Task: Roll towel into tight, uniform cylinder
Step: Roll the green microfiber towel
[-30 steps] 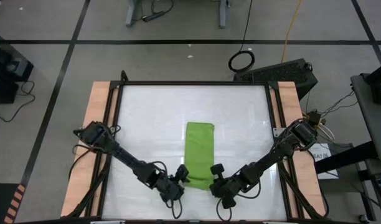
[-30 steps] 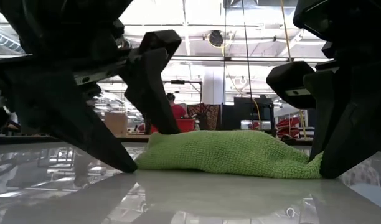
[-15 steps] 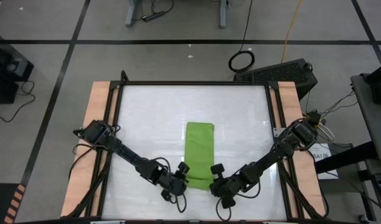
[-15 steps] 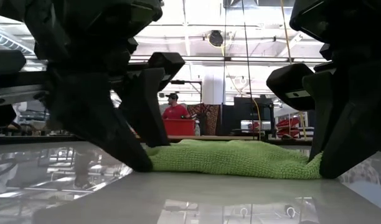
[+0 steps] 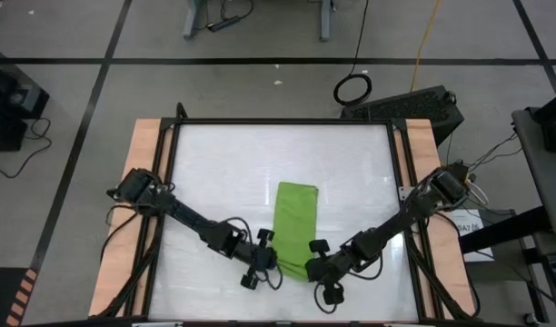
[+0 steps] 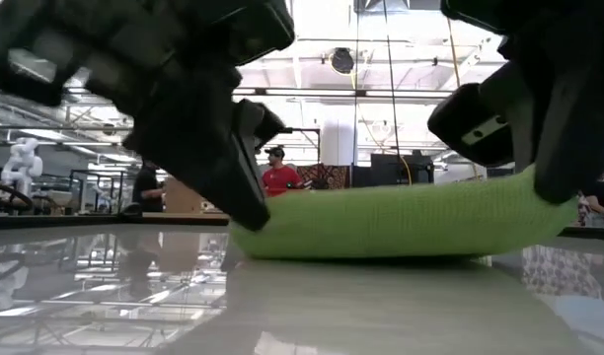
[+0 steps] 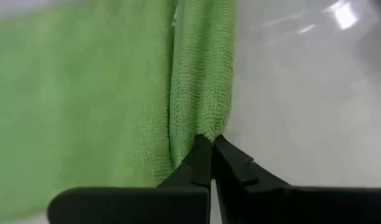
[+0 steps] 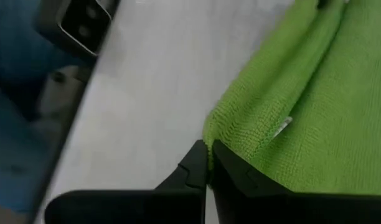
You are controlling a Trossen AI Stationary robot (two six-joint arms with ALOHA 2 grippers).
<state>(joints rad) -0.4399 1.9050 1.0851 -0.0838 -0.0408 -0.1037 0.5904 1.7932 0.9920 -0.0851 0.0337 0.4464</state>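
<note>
The lime-green towel (image 5: pixel 294 225) lies as a long strip in the middle of the white table, its far part flat on the top. Its near end (image 6: pixel 401 219) is raised off the surface and spans the two grippers. My left gripper (image 5: pixel 273 262) is shut on the near left corner. My right gripper (image 5: pixel 312 263) is shut on the near right corner. In the low view the left gripper (image 6: pixel 245 209) stands at the left and the right gripper (image 6: pixel 551 187) at the right. My left gripper pinches the towel's near left corner (image 7: pixel 206 132) between its two fingertips, slanting down from the near left. A folded-over strip of cloth runs into the pinch. The corner is lifted clear of the table. My right gripper pinches the near right corner (image 8: pixel 210 138) between its fingertips, slanting down from the near right. The cloth there is folded, more than one layer. The corner is held off the table, and the near edge (image 6: pixel 381 247) runs almost straight across to the other gripper.
A black frame (image 5: pixel 282 122) and wooden side rails (image 5: pixel 140 182) border the white top. Bare table (image 5: pixel 223 173) lies to the left, right and far side of the towel. People stand in the room beyond, among them one in red (image 6: pixel 279 174).
My left gripper has moved toward the towel's near left corner, rolled its wrist and shut on it. My right gripper has then risen a little, lifting the towel's near end off the table and drawing it taut between the two grippers; the far part stays flat.
</note>
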